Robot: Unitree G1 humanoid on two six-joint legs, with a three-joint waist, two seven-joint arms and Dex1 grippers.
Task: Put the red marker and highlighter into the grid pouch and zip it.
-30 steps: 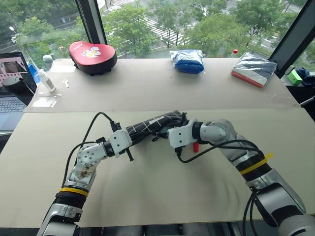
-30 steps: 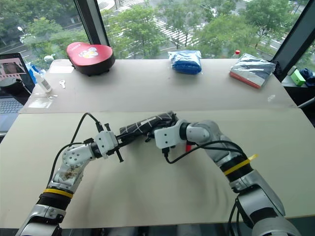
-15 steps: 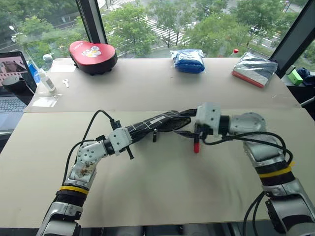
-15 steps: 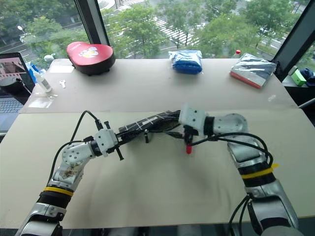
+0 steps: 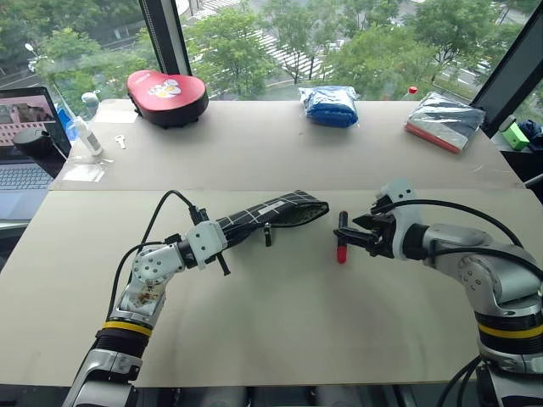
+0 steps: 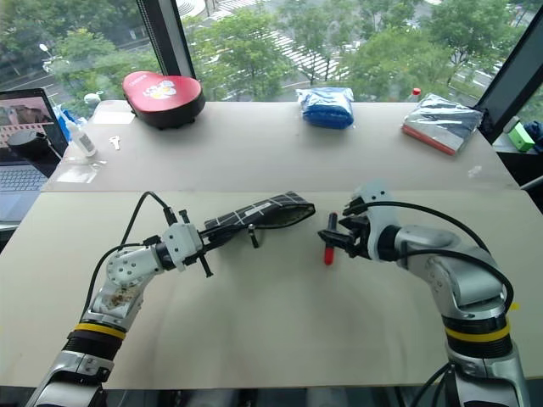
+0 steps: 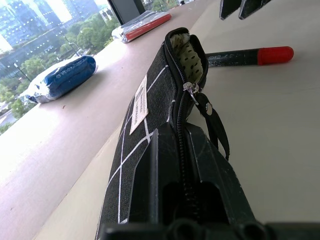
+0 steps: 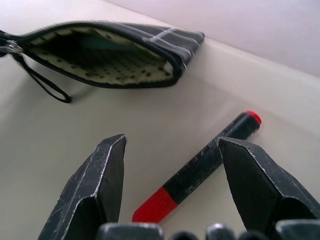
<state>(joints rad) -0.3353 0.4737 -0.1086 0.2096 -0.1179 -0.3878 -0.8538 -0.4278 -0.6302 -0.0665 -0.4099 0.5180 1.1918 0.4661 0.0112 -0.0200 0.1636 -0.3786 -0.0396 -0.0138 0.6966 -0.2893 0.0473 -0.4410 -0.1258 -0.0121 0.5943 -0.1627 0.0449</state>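
Observation:
The grid pouch is held up over the beige table, and my left gripper is shut on its near end. Its zip is open at the far end, and its black wrist strap hangs beside it. A pale mint shape shows inside the mouth; it looks like the highlighter. The red marker lies flat on the table just right of the pouch's mouth, apart from it. My right gripper stands open right beside the marker, its fingers on either side of the marker without touching it.
At the table's back stand a red heart-shaped case, a blue bag and a silver packet. A laptop and a small bottle are at the far left.
My right gripper has drawn back from the pouch's mouth to the right, past the marker, and rolled its wrist. The marker, the pouch and my left gripper have stayed put.

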